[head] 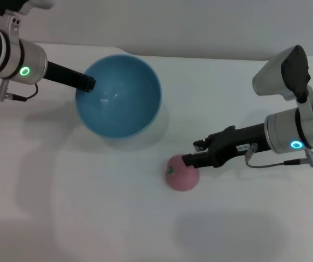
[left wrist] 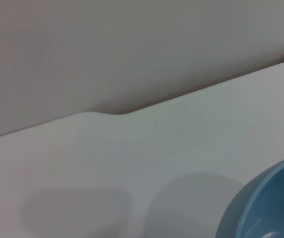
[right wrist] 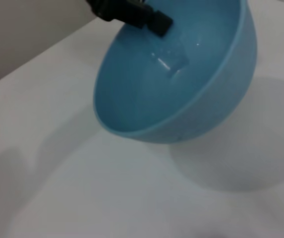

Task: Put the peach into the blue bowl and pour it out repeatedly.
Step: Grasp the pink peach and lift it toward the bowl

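From the head camera, the blue bowl is tipped up off the white table, its open mouth facing me and empty. The left gripper is clamped on the bowl's rim on the left-arm side. The peach lies on the table just clear of the bowl, toward the right arm, and the right gripper is touching its top (whether the fingers have closed on it I cannot tell).

The left wrist camera shows only a curve of the bowl's rim and bare table beside it.

The right wrist camera looks into the tilted bowl, with the left gripper pinching the rim at its far edge.

The peach looks light, matte and round, so likely to roll; I'd take it across its widest part. The bowl looks stiff and glossy, probably slippery at the rim.
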Controlling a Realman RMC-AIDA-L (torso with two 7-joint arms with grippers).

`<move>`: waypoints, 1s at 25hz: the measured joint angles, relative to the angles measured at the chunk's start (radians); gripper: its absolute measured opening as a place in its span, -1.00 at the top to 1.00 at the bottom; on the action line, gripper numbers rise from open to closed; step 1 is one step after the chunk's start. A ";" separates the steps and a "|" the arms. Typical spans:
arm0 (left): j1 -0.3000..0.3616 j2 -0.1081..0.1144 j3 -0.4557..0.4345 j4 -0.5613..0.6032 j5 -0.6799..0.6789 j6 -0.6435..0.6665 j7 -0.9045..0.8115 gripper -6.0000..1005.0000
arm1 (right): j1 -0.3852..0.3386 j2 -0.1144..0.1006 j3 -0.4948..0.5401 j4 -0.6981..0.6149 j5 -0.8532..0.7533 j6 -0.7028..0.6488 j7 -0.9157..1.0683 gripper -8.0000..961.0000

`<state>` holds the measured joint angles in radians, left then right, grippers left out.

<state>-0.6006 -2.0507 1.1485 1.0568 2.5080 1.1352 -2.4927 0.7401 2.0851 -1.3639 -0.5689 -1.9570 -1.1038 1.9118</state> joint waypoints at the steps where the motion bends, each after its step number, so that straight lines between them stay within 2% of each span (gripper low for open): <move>1: -0.002 0.000 0.000 0.000 0.000 0.000 0.000 0.99 | 0.002 0.000 -0.003 0.012 0.006 0.008 -0.002 -0.14; 10: -0.016 -0.003 0.004 0.000 0.001 -0.004 0.000 0.99 | -0.003 0.003 -0.156 0.091 0.143 0.114 -0.005 -0.14; 19: -0.018 -0.005 0.008 -0.001 -0.001 -0.005 0.000 0.99 | -0.006 0.003 -0.198 0.105 0.167 0.152 0.001 -0.14; 25: -0.018 -0.005 0.031 -0.002 -0.001 -0.004 0.000 0.99 | -0.040 -0.009 -0.192 0.086 0.224 0.136 -0.002 0.30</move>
<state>-0.6184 -2.0555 1.1798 1.0545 2.5075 1.1309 -2.4927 0.6999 2.0765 -1.5556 -0.4830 -1.7325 -0.9676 1.9102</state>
